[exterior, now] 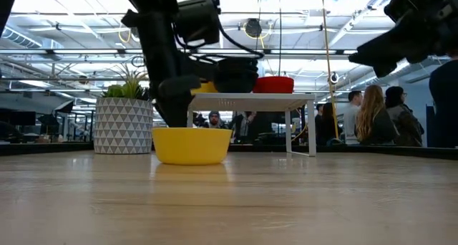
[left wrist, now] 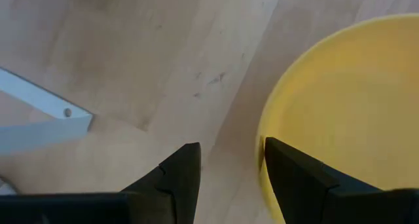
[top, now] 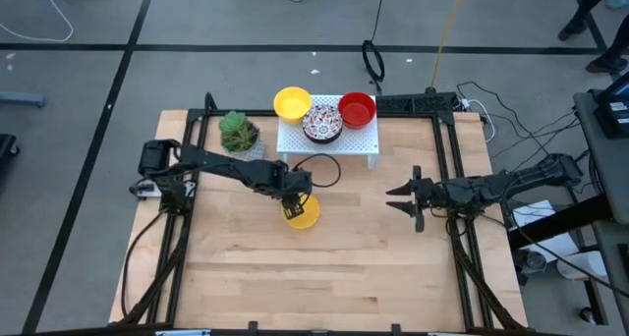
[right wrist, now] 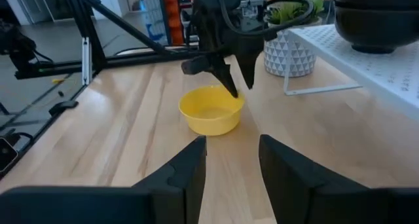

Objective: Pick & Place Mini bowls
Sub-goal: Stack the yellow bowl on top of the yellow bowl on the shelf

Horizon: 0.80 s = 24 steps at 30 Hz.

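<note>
One yellow bowl sits on the table, in front of the white rack. Left gripper straddles its rim, fingers spread, not pinching. Likely light, stiff, slick; grip the rim. Open table all round. Right gripper waits right of the rack, fingers apart.

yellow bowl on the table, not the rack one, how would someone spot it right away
Start at the white rack at the table's back edge, then come forward onto bare wood. The yellow bowl sits there alone, under the left gripper, whose open fingers straddle its rim; the other bowls all sit up on the rack.
</note>
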Each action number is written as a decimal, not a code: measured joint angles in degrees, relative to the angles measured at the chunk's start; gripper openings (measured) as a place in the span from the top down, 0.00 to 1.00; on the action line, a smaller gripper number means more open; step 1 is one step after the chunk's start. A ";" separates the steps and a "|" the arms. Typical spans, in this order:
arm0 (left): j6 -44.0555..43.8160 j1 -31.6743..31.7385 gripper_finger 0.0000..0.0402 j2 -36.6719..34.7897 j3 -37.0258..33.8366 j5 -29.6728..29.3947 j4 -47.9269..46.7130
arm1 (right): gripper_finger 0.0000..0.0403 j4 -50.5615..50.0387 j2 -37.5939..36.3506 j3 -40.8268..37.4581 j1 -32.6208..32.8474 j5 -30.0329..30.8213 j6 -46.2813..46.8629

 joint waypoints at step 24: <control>5.49 -0.25 0.95 -0.22 0.08 7.01 1.95 | 0.68 8.97 -1.92 -9.81 0.00 0.10 2.76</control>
